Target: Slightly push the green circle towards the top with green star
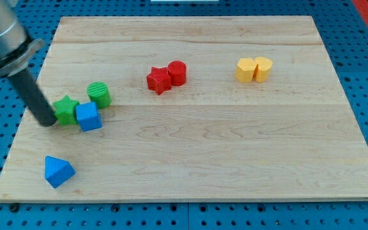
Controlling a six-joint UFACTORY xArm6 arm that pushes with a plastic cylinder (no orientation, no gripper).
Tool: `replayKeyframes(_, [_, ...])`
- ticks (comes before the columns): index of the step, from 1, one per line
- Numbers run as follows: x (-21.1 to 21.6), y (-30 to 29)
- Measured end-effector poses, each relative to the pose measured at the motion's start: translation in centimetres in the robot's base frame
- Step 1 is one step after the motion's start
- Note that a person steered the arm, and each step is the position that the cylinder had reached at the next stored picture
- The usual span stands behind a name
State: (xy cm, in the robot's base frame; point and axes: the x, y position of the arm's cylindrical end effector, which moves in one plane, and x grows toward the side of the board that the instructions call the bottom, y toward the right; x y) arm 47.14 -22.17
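Tip [46, 122] touches green star [65, 109] w/ blue cube [89, 117], green circle [99, 94] adjacent.

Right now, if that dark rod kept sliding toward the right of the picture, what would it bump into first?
My tip sits just left of the green star, apparently touching it, so the star comes first. The blue cube lies right behind it, the green circle up and right.

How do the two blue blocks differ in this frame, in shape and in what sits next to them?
The blue cube is box-shaped; the blue triangle is a wedge with a pointed outline. The blue cube sits against the green star, just below the green circle, while the blue triangle lies alone near the view's bottom left. My tip is at the star's left side, nearer the cube than the triangle. Both share the same blue colour.
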Motion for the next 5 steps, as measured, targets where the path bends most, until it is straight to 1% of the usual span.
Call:
replayKeyframes(1, [-2.5,3.6])
replayKeyframes(2, [-2.0,4.8])
replayKeyframes(3, [-3.1,7.1])
replayKeyframes(4, [-4.1,7.7])
replayKeyframes(5, [-3.1,7.5])
